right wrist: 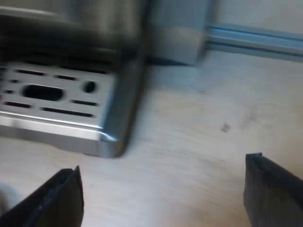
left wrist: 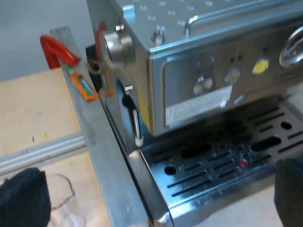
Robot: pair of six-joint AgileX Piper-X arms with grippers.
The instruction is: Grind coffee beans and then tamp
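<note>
The steel espresso machine [left wrist: 199,61] stands close before my left gripper [left wrist: 156,210], seen from one corner. Its front panel carries round buttons and a yellow dot, and a round knob [left wrist: 118,45] sticks out of its side above a thin steam wand [left wrist: 136,124]. The slotted drip tray [left wrist: 222,161] lies under the panel. My left gripper is open, its black fingers [left wrist: 23,201] wide apart with the tray's corner between them. A clear measuring glass [left wrist: 64,201] stands on the table beside one finger. My right gripper [right wrist: 163,198] hangs open over bare table near the drip tray's corner [right wrist: 106,137].
A grey metal rail [left wrist: 99,142] runs along the machine's side, with a red hook [left wrist: 57,49] and an orange tag [left wrist: 83,85] at its far end. A pale wooden table [right wrist: 203,137] spreads beside the tray. Another metal rail [right wrist: 255,38] bounds it.
</note>
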